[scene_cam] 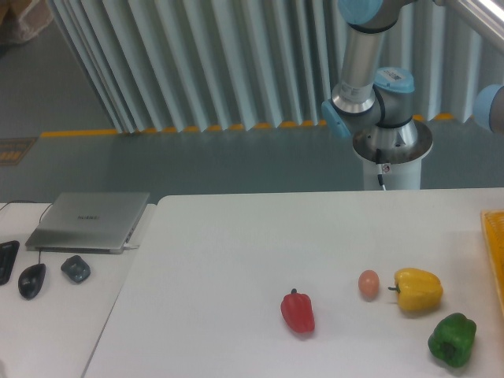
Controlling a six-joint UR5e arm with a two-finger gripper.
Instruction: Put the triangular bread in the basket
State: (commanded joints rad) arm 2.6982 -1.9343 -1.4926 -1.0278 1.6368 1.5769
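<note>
The triangular bread does not show in this view. Only the left edge of the yellow-orange basket (pixel 494 252) is visible at the right border of the white table. The arm's base and lower joints (pixel 378 118) stand behind the table at the back right. The gripper itself is out of the frame, so I cannot see its fingers.
On the table (pixel 236 260) lie a red pepper (pixel 298 311), a small tan-pink egg (pixel 368 284), a yellow bell pepper (pixel 416 289) and a green pepper (pixel 453 340). A closed laptop (pixel 90 221), a black mouse (pixel 31 279) and a dark small object (pixel 75 268) sit on the left desk.
</note>
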